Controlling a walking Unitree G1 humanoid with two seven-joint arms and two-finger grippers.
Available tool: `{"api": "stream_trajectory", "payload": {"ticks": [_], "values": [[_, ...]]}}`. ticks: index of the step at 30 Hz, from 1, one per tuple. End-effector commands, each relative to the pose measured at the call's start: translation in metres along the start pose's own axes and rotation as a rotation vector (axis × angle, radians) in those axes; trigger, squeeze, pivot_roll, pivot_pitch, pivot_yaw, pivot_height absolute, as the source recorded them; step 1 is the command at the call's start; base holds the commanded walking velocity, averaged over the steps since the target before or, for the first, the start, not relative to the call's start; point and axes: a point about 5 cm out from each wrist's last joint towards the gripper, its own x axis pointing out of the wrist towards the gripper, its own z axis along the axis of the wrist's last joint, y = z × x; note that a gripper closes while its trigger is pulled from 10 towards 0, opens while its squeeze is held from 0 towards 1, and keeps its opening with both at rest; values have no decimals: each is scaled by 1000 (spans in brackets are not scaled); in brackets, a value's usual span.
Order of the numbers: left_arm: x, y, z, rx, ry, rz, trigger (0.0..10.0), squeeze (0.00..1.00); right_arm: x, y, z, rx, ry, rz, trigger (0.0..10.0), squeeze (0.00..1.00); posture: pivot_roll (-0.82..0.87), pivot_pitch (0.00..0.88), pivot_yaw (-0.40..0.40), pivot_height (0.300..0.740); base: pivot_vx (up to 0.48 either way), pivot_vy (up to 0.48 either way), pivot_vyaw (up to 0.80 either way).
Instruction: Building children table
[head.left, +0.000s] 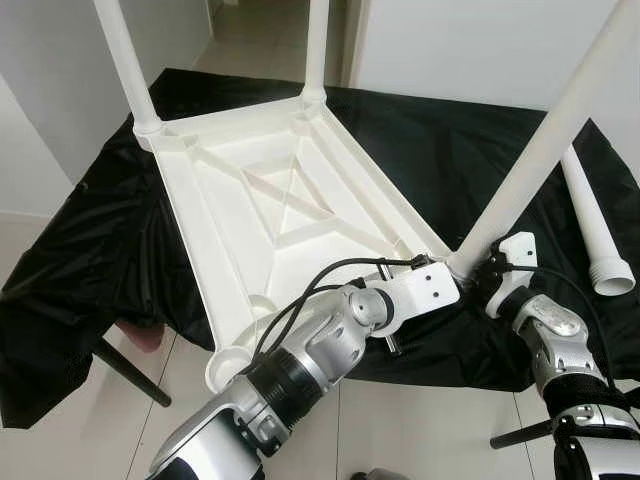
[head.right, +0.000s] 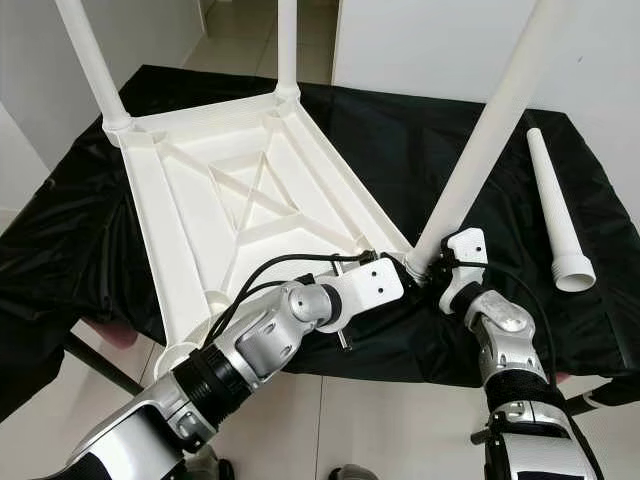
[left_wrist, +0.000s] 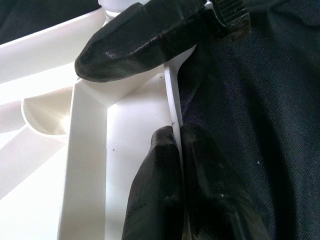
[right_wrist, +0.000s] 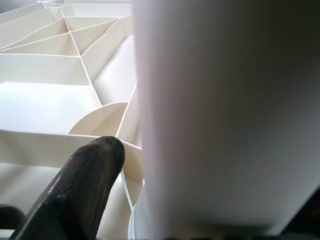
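Left claw (head.left: 432, 268) is pinching the tabletop (head.left: 270, 200) rim at 5 o'clock; right claw (head.right: 438, 262) is open around the leg (head.right: 480, 150), so we're risking it tilting in its socket.

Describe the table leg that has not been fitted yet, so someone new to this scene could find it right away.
A black cloth covers the work surface, and a white upturned tabletop lies on it with three legs standing up from its corners. To the robot's right of that, the loose leg lies flat on the cloth. It alone lies down, with its wide ribbed end toward the robot.
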Motion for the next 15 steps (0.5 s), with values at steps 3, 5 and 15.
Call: {"api": "stream_trajectory", "payload": {"ticks": [3,5,15], "values": [[2,-9,5,27,-8,-53,10000,0,-17,4,-35,76,178,18,3882,0,16,43,2,740,0,0,0],[2,-9,5,26,-8,-53,10000,0,-18,4,-37,82,186,16,3882,0,16,43,2,740,0,0,0],[2,-12,5,18,-11,-61,10000,0,-21,13,-45,119,158,-3,0,0,8,52,-3,740,0,0,0]]}}
